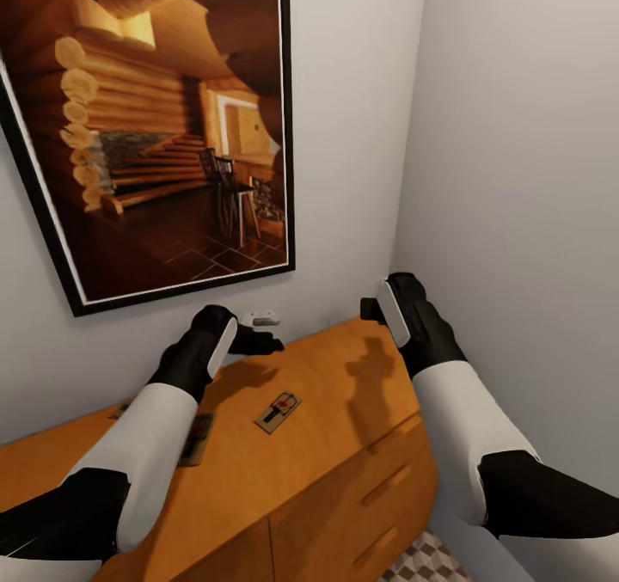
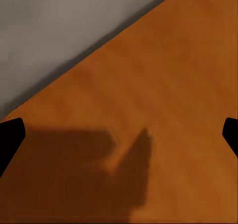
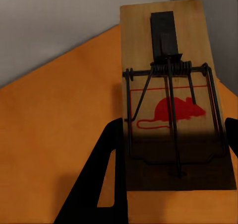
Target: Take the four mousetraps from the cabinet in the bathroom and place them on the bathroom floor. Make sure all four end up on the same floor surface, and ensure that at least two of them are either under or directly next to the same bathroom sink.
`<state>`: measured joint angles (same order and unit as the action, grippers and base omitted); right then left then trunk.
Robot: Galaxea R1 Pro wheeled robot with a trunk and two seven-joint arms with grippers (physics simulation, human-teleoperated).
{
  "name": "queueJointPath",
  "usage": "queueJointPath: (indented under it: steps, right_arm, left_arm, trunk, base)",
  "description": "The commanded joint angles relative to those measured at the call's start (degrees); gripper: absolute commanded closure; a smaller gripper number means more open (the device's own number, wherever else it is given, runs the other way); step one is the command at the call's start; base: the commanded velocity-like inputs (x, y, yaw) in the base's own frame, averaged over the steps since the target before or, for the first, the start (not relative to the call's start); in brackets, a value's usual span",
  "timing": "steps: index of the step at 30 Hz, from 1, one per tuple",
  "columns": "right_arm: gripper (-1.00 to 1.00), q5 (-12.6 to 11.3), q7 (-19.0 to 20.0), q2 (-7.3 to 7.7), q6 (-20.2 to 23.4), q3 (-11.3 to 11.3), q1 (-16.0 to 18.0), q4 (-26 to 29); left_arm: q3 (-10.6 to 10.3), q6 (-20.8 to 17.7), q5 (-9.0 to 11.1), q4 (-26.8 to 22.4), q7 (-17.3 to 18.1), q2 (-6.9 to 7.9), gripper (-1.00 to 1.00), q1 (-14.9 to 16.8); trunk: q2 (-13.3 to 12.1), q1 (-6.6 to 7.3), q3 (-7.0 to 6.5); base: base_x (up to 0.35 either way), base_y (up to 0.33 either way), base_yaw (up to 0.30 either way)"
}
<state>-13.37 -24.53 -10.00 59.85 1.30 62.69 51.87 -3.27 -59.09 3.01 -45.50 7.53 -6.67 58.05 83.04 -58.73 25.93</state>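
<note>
Head view: both arms reach forward over the orange-brown cabinet [image 1: 318, 444], which stands in a corner under a framed picture of a log cabin interior [image 1: 163, 126]. The left gripper [image 1: 258, 340] hangs over the back edge of the cabinet top, close to the wall; its fingers are dark against the wall and their spread cannot be told here. The right gripper [image 1: 376, 309] sits above the far right corner of the top, fingers hidden behind the wrist. One mousetrap [image 1: 278, 412] lies flat mid-top, between the two arms, clear of both. A second flat trap [image 1: 197, 438] lies partly hidden under the left forearm. A patch of cube-patterned bathroom floor [image 1: 427, 562] shows beside the cabinet's drawers [image 1: 378, 500].

Left wrist view: bare cabinet top [image 2: 163, 100] meeting the grey wall [image 2: 59, 30]. Fingertips [image 2: 10, 134] sit at opposite edges of the frame, spread wide, nothing between them.

Right wrist view: a mousetrap [image 3: 171, 105] with red mouse print and wire spring lies between the fingers [image 3: 106, 179], which flank its long sides. Actual contact cannot be judged. The trap's far end overlaps the wall corner in this view.
</note>
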Motion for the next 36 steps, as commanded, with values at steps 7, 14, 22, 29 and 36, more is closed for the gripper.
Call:
queueJointPath:
  steps: [7,14,22,29,36]
  right_arm:
    - [1.0,-0.6,-0.7,0.0,0.1,0.0,0.1,0.6]
    - [1.0,-0.5,-0.7,0.0,0.1,0.0,0.0,0.7]
    - [1.0,-0.6,-0.8,0.0,0.1,0.0,0.0,0.7]
    - [1.0,-0.5,-0.8,1.35,0.1,0.0,0.0,0.7]
    - [1.0,-0.5,-0.8,2.62,0.1,0.0,0.0,0.7]
  left_arm:
    - [-0.1,-0.2,0.2,0.4,-0.2,0.25,-1.0,0.0]
    - [-0.1,-0.2,0.2,0.2,-0.3,0.65,-1.0,0.0]
    - [-0.1,-0.2,0.1,0.2,-0.3,0.81,-1.0,0.0]
    - [-0.1,-0.4,0.1,0.3,-0.3,0.68,-1.0,0.0]
    - [-0.1,-0.5,0.3,0.4,-0.3,0.59,-1.0,0.0]
  trunk:
    - [0.0,0.0,0.07]
    - [0.0,0.0,0.07]
    - [0.0,0.0,0.07]
    - [0.0,0.0,0.07]
    - [0.0,0.0,0.07]
  base:
    - [0.0,0.0,0.229]
    - [0.0,0.0,0.165]
    - [0.0,0.0,0.023]
    - [-0.033,0.0,0.003]
    - [-0.26,0.0,0.0]
